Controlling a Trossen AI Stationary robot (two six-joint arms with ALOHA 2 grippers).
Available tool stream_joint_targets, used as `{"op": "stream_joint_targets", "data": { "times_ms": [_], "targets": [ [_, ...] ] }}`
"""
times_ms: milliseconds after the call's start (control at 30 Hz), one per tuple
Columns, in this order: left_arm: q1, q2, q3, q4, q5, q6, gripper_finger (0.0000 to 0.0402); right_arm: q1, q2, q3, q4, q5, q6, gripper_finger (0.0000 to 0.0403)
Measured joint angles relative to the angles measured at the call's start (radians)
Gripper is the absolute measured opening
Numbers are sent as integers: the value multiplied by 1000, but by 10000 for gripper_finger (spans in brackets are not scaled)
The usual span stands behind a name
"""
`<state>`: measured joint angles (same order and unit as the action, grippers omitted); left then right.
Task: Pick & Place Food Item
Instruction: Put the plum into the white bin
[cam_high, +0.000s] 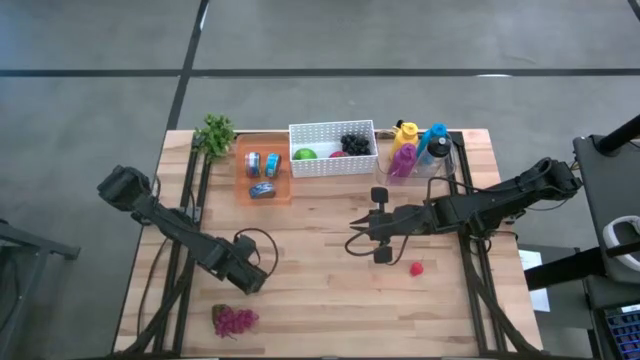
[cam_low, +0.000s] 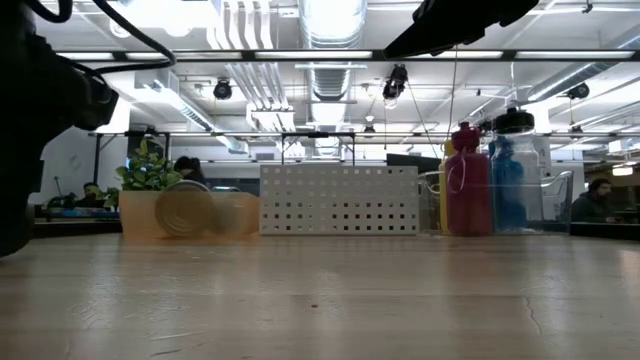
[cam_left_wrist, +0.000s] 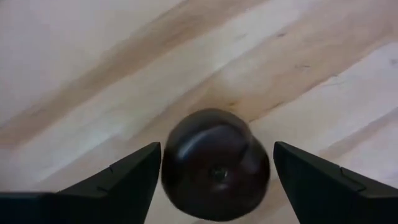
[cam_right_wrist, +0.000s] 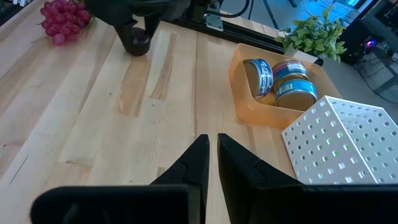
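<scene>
A dark round fruit (cam_left_wrist: 214, 163) sits on the wooden table between the fingers of my left gripper (cam_left_wrist: 217, 180), which is open and points down at it. In the right wrist view the same fruit (cam_right_wrist: 137, 43) shows under my left gripper (cam_right_wrist: 134, 18). In the high view my left gripper (cam_high: 250, 277) is at the table's near left. My right gripper (cam_right_wrist: 211, 155) is shut and empty, hovering over the table's middle (cam_high: 362, 236). A bunch of red grapes (cam_high: 233, 320) lies near the front edge, and a small red fruit (cam_high: 416, 268) lies to the right. My left gripper stands astride the dark fruit, one finger (cam_left_wrist: 134, 177) on each side of it, coming from above. Both fingers are very close to its sides (cam_left_wrist: 171, 162); whether they touch it I cannot tell. The fruit rests on the table.
At the far edge stand a white perforated basket (cam_high: 310, 135) holding a green apple and dark grapes, an orange tray (cam_high: 243, 185) with cans, a clear bin with bottles (cam_high: 418, 150), and a small plant (cam_high: 214, 133). Bare wood lies between the two arms.
</scene>
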<state>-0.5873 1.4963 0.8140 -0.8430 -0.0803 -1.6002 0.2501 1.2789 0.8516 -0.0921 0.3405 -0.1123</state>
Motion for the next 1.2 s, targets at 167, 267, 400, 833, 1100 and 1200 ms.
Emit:
{"op": "stream_joint_targets", "data": {
  "times_ms": [167, 267, 400, 833, 1100, 1200],
  "targets": [
    [0, 0, -27, 59, 15, 2, 306, 0, 0, 0, 0, 0, 0, 28],
    [0, 0, -35, 60, 22, 2, 301, 0, 0, 0, 0, 0, 0, 28],
    [0, 0, -36, 62, 22, 2, 296, 0, 0, 0, 0, 0, 0, 28],
    [0, 0, -36, 69, 20, 2, 293, 0, 0, 0, 0, 0, 0, 28],
    [1, 0, -36, 69, 18, 2, 250, 0, 0, 0, 0, 0, 0, 28],
    [1, 0, -35, 69, 17, -3, 240, 0, 0, 0, 0, 0, 0, 28]
  ]
}}
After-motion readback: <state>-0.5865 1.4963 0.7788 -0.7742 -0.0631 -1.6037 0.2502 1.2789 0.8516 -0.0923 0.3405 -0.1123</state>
